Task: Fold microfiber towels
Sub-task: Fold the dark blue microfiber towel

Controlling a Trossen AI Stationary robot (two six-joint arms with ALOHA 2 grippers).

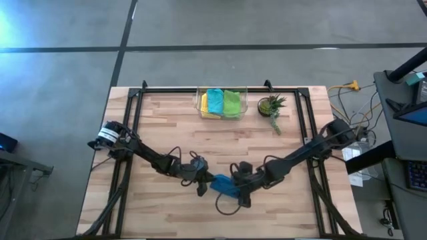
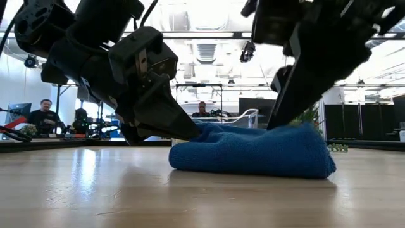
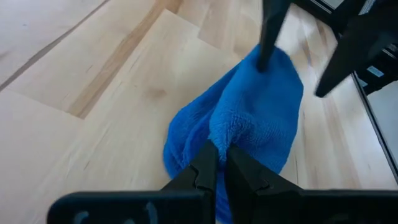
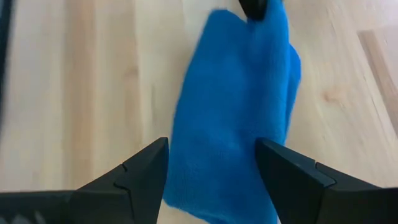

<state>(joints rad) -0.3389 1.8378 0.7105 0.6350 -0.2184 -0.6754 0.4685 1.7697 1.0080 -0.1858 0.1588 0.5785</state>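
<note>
— What's the left gripper [image 3: 221, 163] doing?

— Its two fingers are pinched together on one end of the blue towel [image 1: 224, 185], low on the table [image 1: 167, 127], near the front edge at the middle.

— And the right gripper [image 4: 211, 163]?

— Fingers about half open, one either side of the towel's other end. Whether they touch the cloth, I cannot tell.

— How many towels in all?

— One blue one, bunched between two arms. Farther back, a clear bin [image 1: 222, 103] holds more: I count yellow, teal and lime green, though they overlap, so their shapes are hard to make out.

— Anything else?

— One small potted plant [image 1: 270, 107] just beside the bin. Two people sit in the room beyond the table, partly cut off behind the arms.
</note>
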